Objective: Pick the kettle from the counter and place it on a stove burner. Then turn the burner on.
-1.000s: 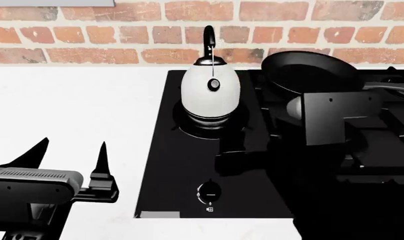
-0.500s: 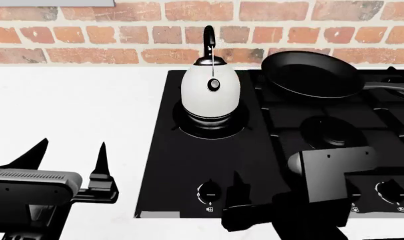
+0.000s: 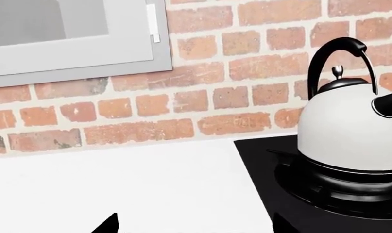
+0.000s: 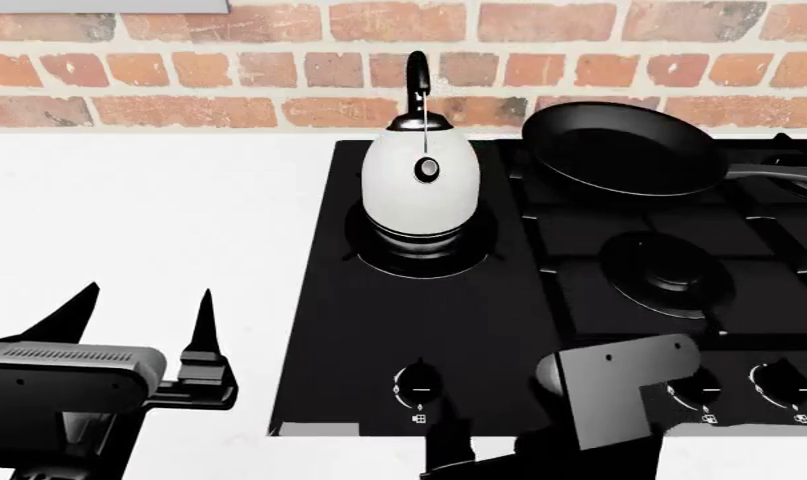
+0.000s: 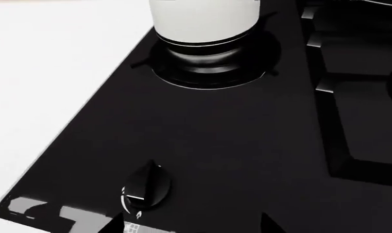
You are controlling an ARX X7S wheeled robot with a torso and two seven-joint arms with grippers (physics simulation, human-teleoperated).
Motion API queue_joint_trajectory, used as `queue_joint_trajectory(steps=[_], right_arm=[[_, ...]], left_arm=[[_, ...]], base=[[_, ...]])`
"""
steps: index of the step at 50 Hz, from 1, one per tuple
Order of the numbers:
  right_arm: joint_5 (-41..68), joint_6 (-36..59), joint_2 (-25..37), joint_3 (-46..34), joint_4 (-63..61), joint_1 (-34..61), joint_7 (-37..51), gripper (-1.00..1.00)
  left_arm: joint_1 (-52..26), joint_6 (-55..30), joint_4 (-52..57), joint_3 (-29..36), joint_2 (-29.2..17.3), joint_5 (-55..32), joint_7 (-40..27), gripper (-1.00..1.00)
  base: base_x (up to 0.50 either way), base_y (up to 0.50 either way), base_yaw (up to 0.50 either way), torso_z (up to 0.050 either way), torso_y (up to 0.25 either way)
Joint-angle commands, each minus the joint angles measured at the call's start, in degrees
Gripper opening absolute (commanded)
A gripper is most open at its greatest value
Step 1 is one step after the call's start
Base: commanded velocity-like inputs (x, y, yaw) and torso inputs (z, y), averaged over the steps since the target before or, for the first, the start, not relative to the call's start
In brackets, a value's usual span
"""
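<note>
Kettle (image 4: 421, 180), smooth white egg-shaped, sits on round ringed stove burner (image 4: 421, 250).

A black frying pan (image 4: 626, 150) sits on the back of the cooktop (image 4: 376, 340). Behind it is a red brick wall (image 4: 577, 60).

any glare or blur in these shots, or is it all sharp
Head view: sharp, flat lighting, no shadow under the kettle on the burner. Right wrist view: pale reflections on the glossy cooktop edge near the knob. Left wrist view: crisp; brick wall evenly lit.
</note>
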Motion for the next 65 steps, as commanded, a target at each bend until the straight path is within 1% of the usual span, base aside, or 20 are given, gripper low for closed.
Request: queue_joint_trajectory(steps=[1, 10, 31, 40, 54, 65], right_arm=[[-0.5, 1.8, -3.4, -2.4, 0.3, 1.3, 0.6, 1.00], [-4.1, 2.7, -6.6, -4.0, 2.5, 1.2, -0.5, 1.00], [-10.1, 3.6, -12.0, -6.5, 6.7, 1.5, -1.7, 1.00], [-12.0, 2.9, -13.2, -6.6, 8.6, 1.1, -2.1, 1.00], [-13.4, 3.3, -14.0, -7.6, 13.8, 1.4, -5.7, 1.00], [-13.8, 3.7, -14.3, -8.6, 13.7, 0.8, -6.0, 1.00]], left_arm=[[0.2, 0.4, -0.4, 0.2, 0.1, 0.2, 0.1, 1.00], [1.2, 1.9, -1.4, 0.2, 0.5, 0.9, 0.6, 1.00], [2.2, 3.0, -2.1, -0.3, 0.7, 0.8, 0.7, 1.00], [2.0, 2.8, -2.3, 0.1, 0.6, 0.9, 0.8, 1.00], [2.1, 3.0, -1.9, -0.1, 0.4, 0.7, 0.7, 1.00], [2.3, 3.3, -2.3, -0.1, 0.5, 0.6, 0.7, 1.00]], base=[[0.00, 0.00, 0.00, 0.000, 0.000], [0.00, 0.00, 0.00, 0.000, 0.000], [0.00, 0.00, 0.00, 0.000, 0.000], [0.00, 0.00, 0.00, 0.000, 0.000], [0.00, 0.00, 0.00, 0.000, 0.000], [0.00, 0.00, 0.00, 0.000, 0.000]])
